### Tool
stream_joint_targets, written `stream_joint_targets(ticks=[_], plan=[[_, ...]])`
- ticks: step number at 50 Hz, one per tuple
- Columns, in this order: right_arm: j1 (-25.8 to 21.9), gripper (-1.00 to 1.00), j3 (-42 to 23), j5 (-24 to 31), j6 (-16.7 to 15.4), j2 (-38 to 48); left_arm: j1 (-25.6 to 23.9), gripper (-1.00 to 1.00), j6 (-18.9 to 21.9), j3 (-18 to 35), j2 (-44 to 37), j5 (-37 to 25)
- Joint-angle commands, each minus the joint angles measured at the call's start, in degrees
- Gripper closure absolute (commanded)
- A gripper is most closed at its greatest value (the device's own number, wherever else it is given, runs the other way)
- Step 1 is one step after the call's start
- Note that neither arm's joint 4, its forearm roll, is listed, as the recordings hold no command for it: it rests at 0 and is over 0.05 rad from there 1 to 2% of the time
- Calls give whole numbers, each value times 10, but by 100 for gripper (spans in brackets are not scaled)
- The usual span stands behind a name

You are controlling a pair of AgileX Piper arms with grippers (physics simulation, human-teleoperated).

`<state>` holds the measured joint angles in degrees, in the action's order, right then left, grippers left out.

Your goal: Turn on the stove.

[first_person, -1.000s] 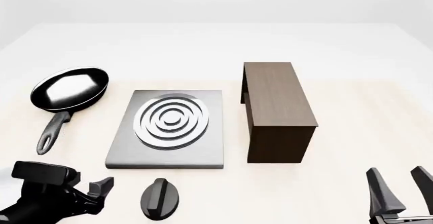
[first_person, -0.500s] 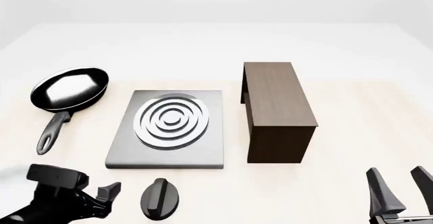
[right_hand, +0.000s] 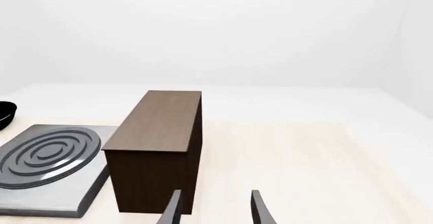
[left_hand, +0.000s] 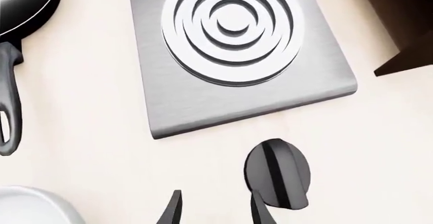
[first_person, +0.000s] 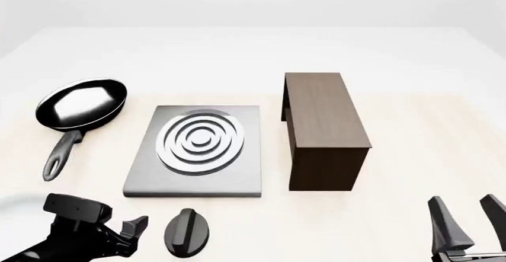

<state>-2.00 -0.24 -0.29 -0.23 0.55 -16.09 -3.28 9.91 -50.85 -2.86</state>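
Early stage: knob (first_person: 188, 232) not yet gripped or turned, sitting at 6 o'clock of stove (first_person: 196, 150), just apart. Left gripper (left_hand: 215, 210) spread, empty, at knob's 9 o'clock, one finger edging it. Right gripper (first_person: 468, 220) spread, idle, well apart. Left: grasp, twist.

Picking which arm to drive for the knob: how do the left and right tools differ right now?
The left tool sits close beside the knob, angled toward it; the right tool stands far off, past the wooden box. The left tool's wrist view shows the knob by one finger; the right tool's shows only box and stove plate. Both are open, holding nothing.
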Motion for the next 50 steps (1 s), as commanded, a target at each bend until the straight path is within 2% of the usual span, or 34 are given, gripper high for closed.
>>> stream_joint_targets(ticks=[1,16,17,50], plan=[[0,-100,0,0,0,0,-7,-100,-2,-8,-29,32],[0,-100,0,0,0,0,-21,-100,-16,-5,-46,49],[-1,-100,0,0,-1,0,-45,-100,-31,-11,-88,88],[-1,-100,0,0,-1,0,-62,-100,-53,-29,-158,160]])
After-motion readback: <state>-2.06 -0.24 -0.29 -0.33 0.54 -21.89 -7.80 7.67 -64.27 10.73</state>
